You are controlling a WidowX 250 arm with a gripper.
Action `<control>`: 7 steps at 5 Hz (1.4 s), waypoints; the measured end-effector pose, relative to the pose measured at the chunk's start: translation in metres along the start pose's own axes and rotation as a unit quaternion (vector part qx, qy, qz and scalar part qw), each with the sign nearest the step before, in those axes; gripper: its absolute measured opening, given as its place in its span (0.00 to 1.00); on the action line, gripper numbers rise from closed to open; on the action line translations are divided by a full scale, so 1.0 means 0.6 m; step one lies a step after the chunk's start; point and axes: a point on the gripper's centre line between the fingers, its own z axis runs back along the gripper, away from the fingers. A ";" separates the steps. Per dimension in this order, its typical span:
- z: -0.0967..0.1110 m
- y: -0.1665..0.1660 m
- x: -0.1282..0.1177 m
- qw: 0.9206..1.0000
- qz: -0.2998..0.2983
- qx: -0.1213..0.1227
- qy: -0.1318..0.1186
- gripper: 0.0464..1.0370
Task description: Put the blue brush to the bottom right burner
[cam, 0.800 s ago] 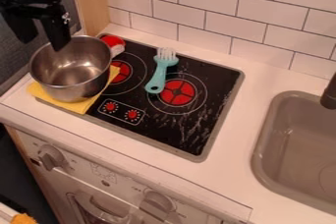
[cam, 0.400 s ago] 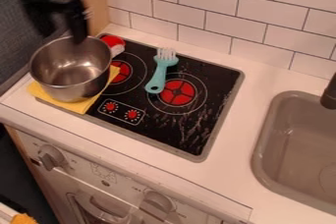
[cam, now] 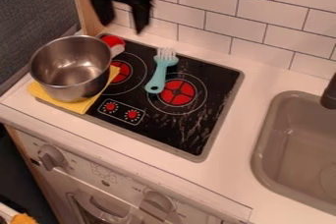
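The white counter is carrying the black stove top, and on its left side the metal pot is sitting partly over a yellow cloth. Up at the back left, the hand is hanging above, fingers spread and gripping nothing, so we're looking at the approach, I'd judge, with the grasp not yet happening. The blue brush is lying with its bristles pointing toward the tiles, its handle overlapping the outer ring of the right burner. The next move is calling for lining up over that slim handle, lowering, closing, then shifting the brush squarely onto the red centre.
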 end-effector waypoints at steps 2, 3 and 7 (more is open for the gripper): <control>-0.095 -0.005 0.021 0.996 0.072 0.030 -0.040 0.96; -0.131 -0.014 0.035 0.994 0.093 0.009 -0.059 0.96; -0.179 -0.027 0.072 0.996 0.071 -0.007 -0.049 0.64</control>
